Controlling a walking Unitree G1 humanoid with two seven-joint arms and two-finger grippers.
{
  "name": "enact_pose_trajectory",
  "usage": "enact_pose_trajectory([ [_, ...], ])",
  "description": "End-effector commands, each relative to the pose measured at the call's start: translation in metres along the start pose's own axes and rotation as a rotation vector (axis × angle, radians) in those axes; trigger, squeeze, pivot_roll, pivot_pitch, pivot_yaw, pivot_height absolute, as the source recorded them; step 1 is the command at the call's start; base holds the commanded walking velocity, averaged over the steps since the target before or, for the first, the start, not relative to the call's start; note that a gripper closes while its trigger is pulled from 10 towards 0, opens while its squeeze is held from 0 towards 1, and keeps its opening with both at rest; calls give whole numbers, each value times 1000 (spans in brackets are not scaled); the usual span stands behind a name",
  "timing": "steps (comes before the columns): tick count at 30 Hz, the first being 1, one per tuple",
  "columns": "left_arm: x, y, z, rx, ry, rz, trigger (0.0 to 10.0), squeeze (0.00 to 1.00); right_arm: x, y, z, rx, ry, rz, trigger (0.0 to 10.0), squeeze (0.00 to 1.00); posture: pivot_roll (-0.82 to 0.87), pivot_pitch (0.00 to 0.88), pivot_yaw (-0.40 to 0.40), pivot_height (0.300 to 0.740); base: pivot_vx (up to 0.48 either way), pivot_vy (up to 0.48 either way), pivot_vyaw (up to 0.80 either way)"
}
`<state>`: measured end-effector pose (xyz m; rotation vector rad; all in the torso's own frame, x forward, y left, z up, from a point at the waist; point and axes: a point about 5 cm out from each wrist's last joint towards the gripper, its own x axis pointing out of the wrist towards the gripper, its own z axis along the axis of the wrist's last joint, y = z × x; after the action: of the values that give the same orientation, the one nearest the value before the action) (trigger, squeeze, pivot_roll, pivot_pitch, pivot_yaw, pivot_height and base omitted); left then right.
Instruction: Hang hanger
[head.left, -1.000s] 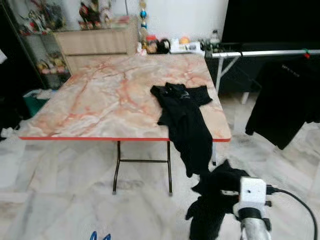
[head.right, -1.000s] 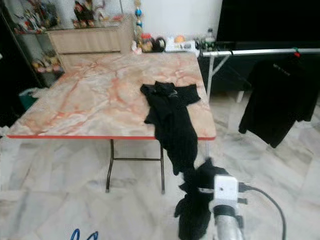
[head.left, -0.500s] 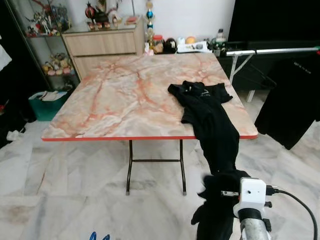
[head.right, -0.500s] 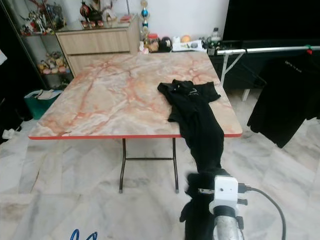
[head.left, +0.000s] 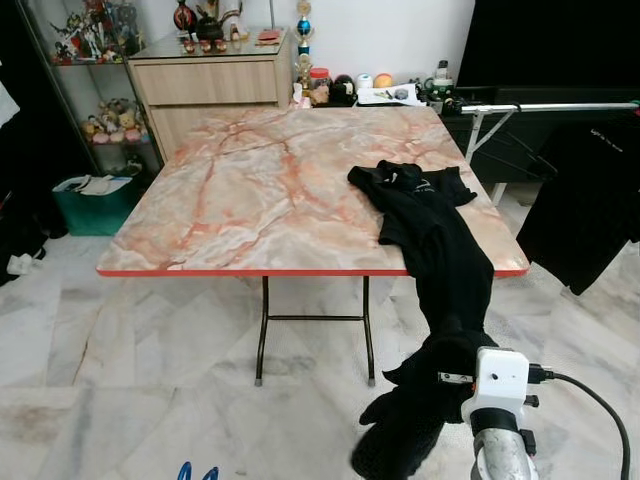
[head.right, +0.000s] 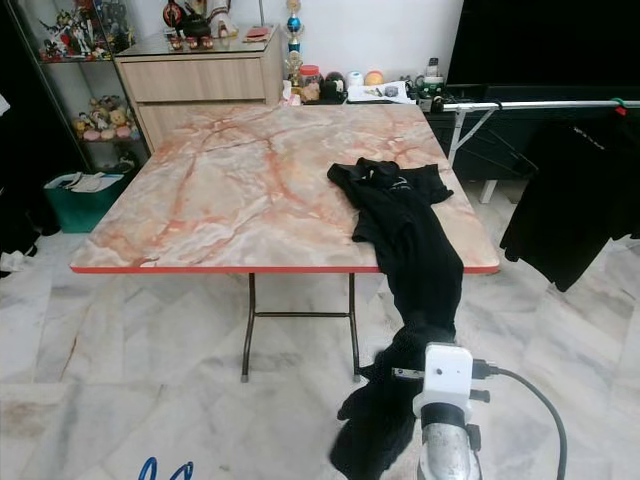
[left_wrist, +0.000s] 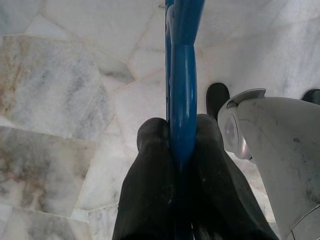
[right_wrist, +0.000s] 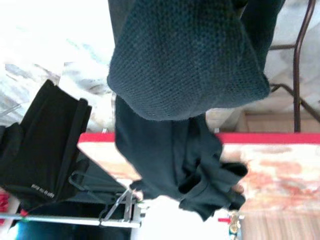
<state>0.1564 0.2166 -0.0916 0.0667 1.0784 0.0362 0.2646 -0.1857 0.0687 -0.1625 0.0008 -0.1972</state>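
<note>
A black shirt (head.left: 425, 215) lies on the right side of the marble table (head.left: 240, 200) and trails over its front edge down to my right gripper (head.left: 432, 378). That gripper is shut on the shirt, and bunched cloth (right_wrist: 185, 65) covers it and hangs toward the floor. Low at my left side, my left gripper (left_wrist: 175, 132) is shut on a blue hanger (left_wrist: 183, 75). The hanger's tips (head.left: 198, 472) show at the bottom edge of the left eye view. At the right stands a clothes rack rail (head.left: 545, 105) with another black shirt (head.left: 590, 200) hanging from it.
Metal table legs (head.left: 264, 330) stand on the marble floor in front of me. A wooden cabinet (head.left: 210, 85) and a shelf of figurines (head.left: 85, 40) stand behind the table, with a green bin (head.left: 95, 195) to the left. My own white body (left_wrist: 272, 150) is beside the left gripper.
The camera has shifted, so the table now sits further right and higher in view. The shirt still lies in the same place on the table, and more cloth hangs below my right gripper.
</note>
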Motion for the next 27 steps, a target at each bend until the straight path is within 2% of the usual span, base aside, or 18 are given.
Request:
enact_pose_trajectory([
  [1,-1,2,-2,30,9,12,10000,0,8,0,20,5,-85,-15,10000,0,48,0,59,740,0,0,0],
  [7,-1,2,-3,17,5,9,10000,0,16,0,45,26,-168,-30,10000,0,51,0,59,740,0,0,0],
  [13,-1,3,-4,19,8,9,10000,0,19,3,59,11,-218,-18,10000,0,46,0,61,740,0,0,0],
  [20,-1,4,-5,25,11,7,10000,0,18,3,59,0,-221,-13,10000,0,43,0,63,740,0,0,0],
  [27,-1,5,-6,36,12,8,10000,0,15,2,56,-7,-205,-23,10000,0,47,0,74,740,0,0,752],
])
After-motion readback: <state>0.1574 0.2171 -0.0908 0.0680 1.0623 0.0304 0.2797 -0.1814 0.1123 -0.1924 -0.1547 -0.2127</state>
